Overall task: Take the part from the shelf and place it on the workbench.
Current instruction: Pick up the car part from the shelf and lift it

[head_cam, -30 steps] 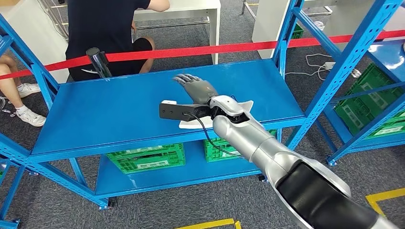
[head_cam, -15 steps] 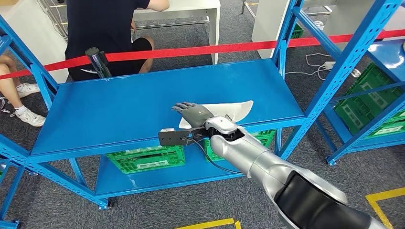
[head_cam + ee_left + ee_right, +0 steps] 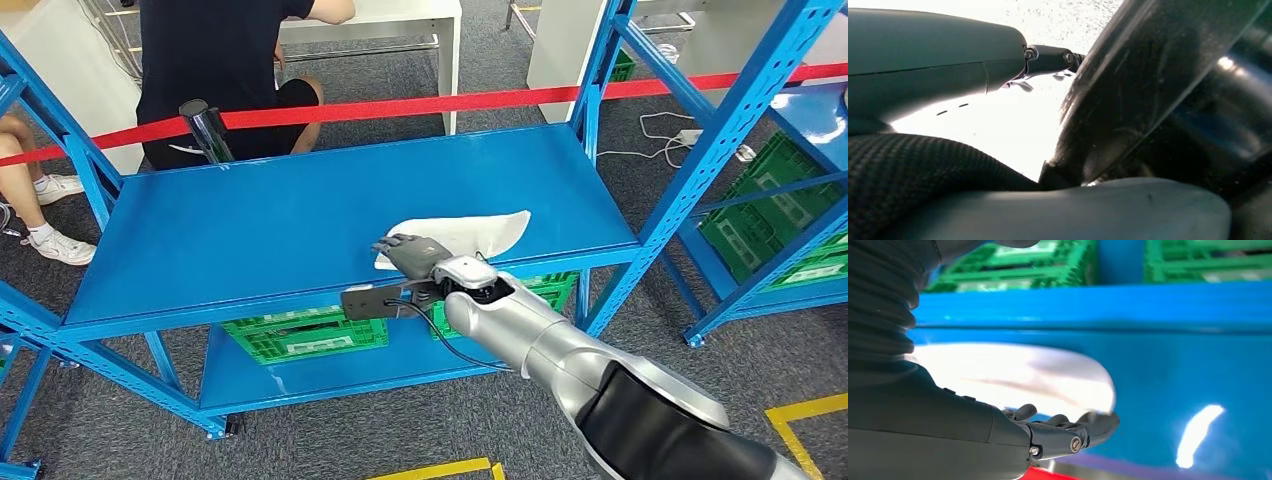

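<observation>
Robot hand at the near end of the white part

Right robot hand [image 3: 412,254] sits low on the blue shelf [image 3: 250,230], its dark fingers [image 3: 1093,426] spread flat and holding nothing, fingertips at the near end of the white part [image 3: 465,233]. The part lies flat near the shelf's front edge, a long, thin, curved shell. It looks light, stiff and smooth, likely slippery; a hold across its nearer, broader end seems best. Whether the left robot hand holds anything cannot be told.
</observation>
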